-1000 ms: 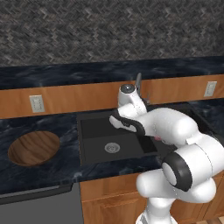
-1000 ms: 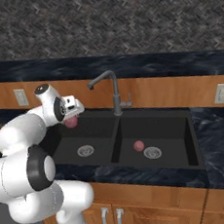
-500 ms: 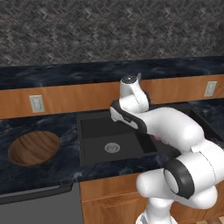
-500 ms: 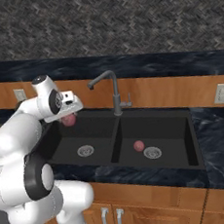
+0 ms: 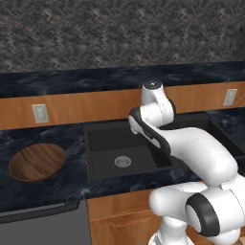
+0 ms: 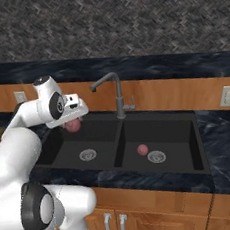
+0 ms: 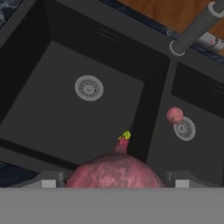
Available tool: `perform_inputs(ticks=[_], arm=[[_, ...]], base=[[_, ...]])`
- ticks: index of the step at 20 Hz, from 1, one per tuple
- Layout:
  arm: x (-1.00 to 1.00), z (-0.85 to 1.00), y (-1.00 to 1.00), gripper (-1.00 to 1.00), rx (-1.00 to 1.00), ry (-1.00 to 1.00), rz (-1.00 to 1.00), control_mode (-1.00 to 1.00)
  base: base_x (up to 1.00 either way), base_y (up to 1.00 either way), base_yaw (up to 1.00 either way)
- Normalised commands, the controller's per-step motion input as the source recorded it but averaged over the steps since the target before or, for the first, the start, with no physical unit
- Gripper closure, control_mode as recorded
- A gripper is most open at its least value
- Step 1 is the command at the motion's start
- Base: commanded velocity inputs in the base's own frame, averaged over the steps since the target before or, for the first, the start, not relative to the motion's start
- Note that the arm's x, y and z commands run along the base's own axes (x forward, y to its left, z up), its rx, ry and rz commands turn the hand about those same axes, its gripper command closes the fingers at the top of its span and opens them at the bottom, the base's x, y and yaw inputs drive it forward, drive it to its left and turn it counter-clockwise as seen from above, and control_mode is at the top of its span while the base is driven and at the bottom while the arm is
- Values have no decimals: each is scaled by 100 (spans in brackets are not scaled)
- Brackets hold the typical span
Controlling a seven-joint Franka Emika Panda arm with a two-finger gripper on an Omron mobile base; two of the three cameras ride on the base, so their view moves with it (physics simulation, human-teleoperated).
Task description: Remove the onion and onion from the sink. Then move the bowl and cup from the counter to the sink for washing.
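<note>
1. Because the first job is to clear the sink, the gripper hangs above the left basin with one onion in it; the jaws stand wide and are closed on that onion, which shows pink just under the white hand in the right base view.
2. In the hand view the held onion bulges up between the fingertips, its little yellow-green sprout pointing forward, so the grip seems to be across its widest part, which suits a round thing that could roll out.
3. The second onion lies on the floor of the right basin, just beside that basin's metal drain; it is not yet lifted.
4. The faucet rises behind the divider between the basins, near the hand, so I judge the way out should go up and toward the counter, not back toward the spout.
5. The wooden bowl sits on the dark counter well left of the sink, untouched and upright; its move comes later.
6. I cannot place the cup from these views.
7. The task looks early: one onion in hand, one left, both dishes still to go.
</note>
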Motion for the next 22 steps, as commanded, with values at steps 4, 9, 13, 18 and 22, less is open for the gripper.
perform_inputs(ticks=[4, 9, 13, 18, 22], arm=[[-36, 7, -42, 100, 0, -1, -4, -100], [-24, 17, -42, 100, 0, -1, -4, -100], [-18, 15, -48, 100, 0, 0, -8, -100], [-12, 13, -48, 100, 0, 0, -6, -100], [-7, 9, -49, 100, 0, 0, -4, -100]], base=[[0, 0, 0], [0, 0, 0], [0, 0, 0], [0, 0, 0], [0, 0, 0]])
